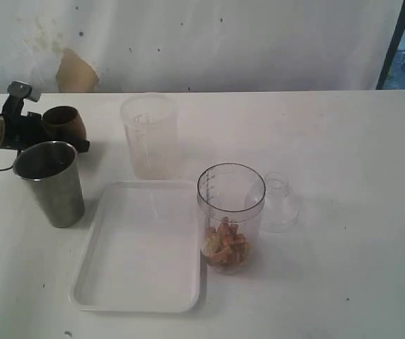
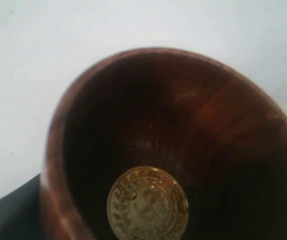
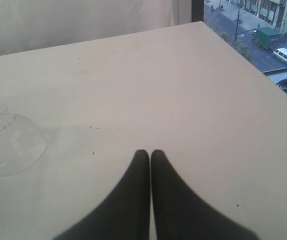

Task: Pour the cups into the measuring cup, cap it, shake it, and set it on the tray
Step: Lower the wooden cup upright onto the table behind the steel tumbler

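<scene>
The small copper-brown cup (image 1: 65,123) is at the far left, with my left gripper (image 1: 70,135) shut around it. The left wrist view looks into this cup (image 2: 183,115): nothing inside but a round gold emblem (image 2: 147,205) on its bottom, and a dark finger (image 2: 6,217) beside its wall. The steel tumbler (image 1: 51,182) stands upright just in front. The clear measuring cup (image 1: 231,205) stands beside the tray (image 1: 142,282) and holds orange-brown pieces. The dome cap (image 1: 279,201) lies right of it. My right gripper (image 3: 150,152) is shut and empty over bare table, with the cap (image 3: 8,142) off to one side.
A cloudy frosted plastic cup (image 1: 149,138) stands behind the tray. The table's far right edge (image 3: 263,75) drops off by a window, with a street below. A wall runs along the back of the table.
</scene>
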